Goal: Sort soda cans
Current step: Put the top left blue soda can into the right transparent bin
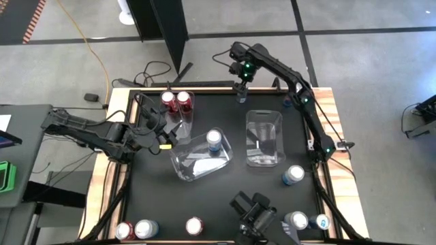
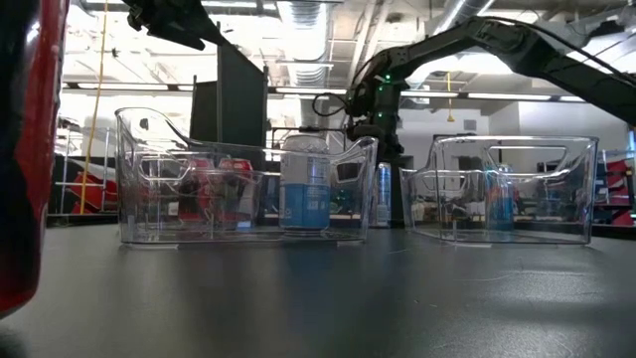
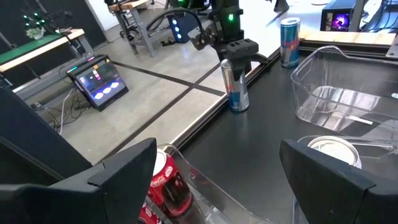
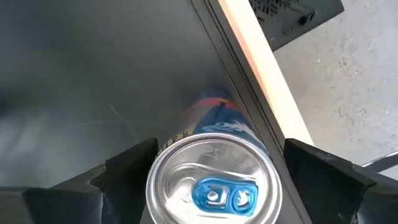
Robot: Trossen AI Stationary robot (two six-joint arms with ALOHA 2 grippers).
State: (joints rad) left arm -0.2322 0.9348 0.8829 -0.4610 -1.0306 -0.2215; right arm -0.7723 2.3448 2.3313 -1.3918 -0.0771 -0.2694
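Black tabletop [image 1: 225, 197]: slim blue can [image 4: 214, 180] directly beneath open right gripper [image 4: 214, 165].

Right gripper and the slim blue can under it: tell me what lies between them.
Nothing. In the right wrist view the right gripper has its open fingers either side of the slim blue can, with only air between; the left wrist view shows the same.

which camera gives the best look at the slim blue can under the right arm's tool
The right wrist view: the slim blue can fills it, top between the right tool's open fingers. The left wrist view shows it upright farther off, the low view partly behind a bin, the high view barely.
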